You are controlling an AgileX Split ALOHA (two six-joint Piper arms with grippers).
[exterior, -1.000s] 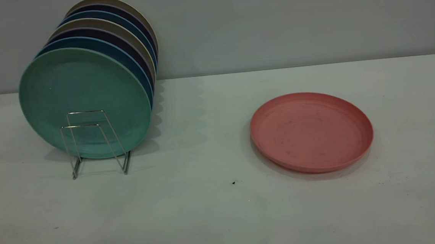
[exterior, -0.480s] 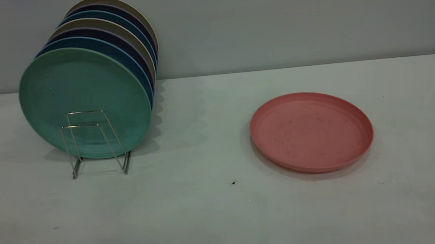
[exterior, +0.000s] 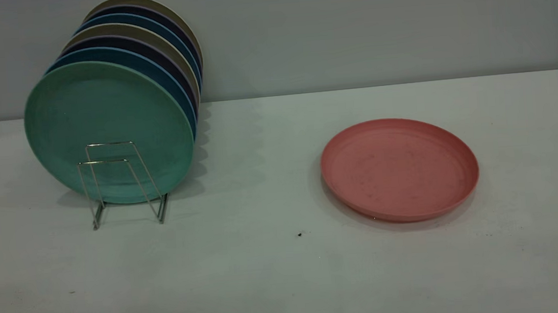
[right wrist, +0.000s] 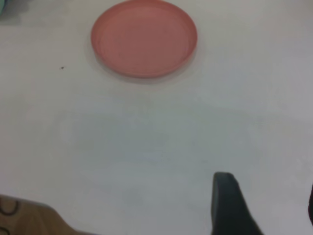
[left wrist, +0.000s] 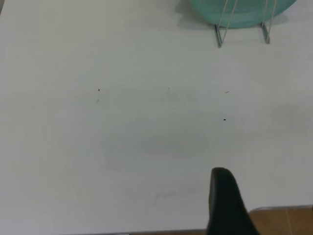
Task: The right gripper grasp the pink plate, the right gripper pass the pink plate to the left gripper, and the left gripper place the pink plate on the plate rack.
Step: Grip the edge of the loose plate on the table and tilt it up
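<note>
A wide pale counter (exterior: 277, 274) is seen filling most of the exterior view, matte and faintly mottled, with small dark specks (exterior: 299, 234) scattered over it. Behind it a plain grey wall (exterior: 348, 29) is seen, meeting the counter's far edge in a straight line. At the counter's near edge a strip of brown wood-toned floor (left wrist: 283, 220) is shown in the left wrist view.

A row of plates is held upright in the plate rack (exterior: 122, 183), far ahead of the left hand (left wrist: 226, 203); the foremost is a teal-green plate (exterior: 107, 124), with blue, dark and beige ones stacked behind. Two wire loops stand unfilled in front of the teal-green plate.

The pink plate (exterior: 399, 168) is laid flat on the counter, well apart from the rack and well ahead of the right hand (right wrist: 266, 208), untouched by either hand.

Only one dark finger of the left hand is shown, low over the counter's near edge, the hand part open and holding nothing. Of the right hand one finger and a sliver of the other are seen set wide apart, spread, with nothing between them
</note>
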